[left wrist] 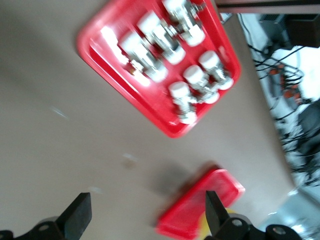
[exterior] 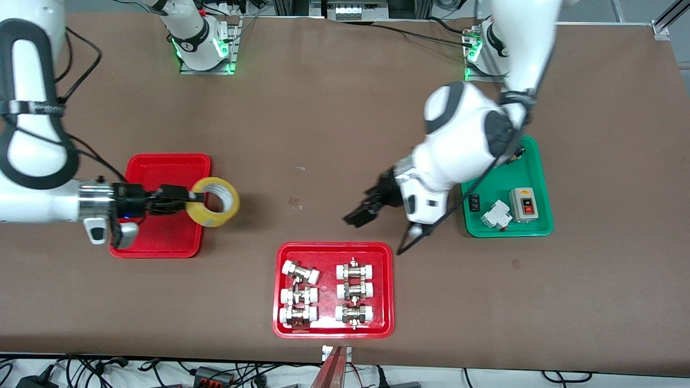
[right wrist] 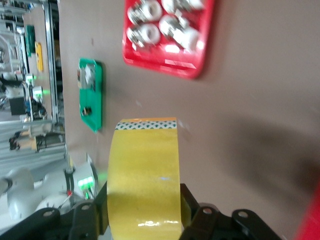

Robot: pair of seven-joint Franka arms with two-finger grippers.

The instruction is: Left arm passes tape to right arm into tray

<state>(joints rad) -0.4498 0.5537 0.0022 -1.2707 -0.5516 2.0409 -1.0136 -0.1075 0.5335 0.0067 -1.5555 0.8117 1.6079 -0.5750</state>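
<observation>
- Front view: the right arm's tool (exterior: 186, 200) is clamped on the tape (exterior: 214, 201), gripping the roll across its width with one finger on each flat side.
- The tape is up in the air, over the edge of the tray (exterior: 167, 161) that faces the middle of the bench (exterior: 334, 124); part of the roll overhangs bare bench.
- The roll is tipped face-up in the grip, its pale inner core open toward the front camera.
- The tray lies toward the right arm's end of the bench, and the right arm's black tool hangs above it.
- The left arm's tool (exterior: 362, 211) hangs over bare bench, between the tape and the green tray (exterior: 531, 229), with its fingers spread wide and nothing between them.
- The left tool and the tape are well apart.
- In the left wrist view the left tool's two black fingers (left wrist: 77, 217) stand far apart, with brown bench showing between them.
- In the right wrist view the tape's yellow outer face fills the space between the right tool's black fingers (right wrist: 90, 217).
- A second red tray (exterior: 334, 331) with white-capped metal fittings (exterior: 301, 272) lies nearer to the front camera than the tape.
- The green tray, toward the left arm's end of the bench, holds a grey switch box (exterior: 524, 205) and a small white part (exterior: 496, 215).
</observation>
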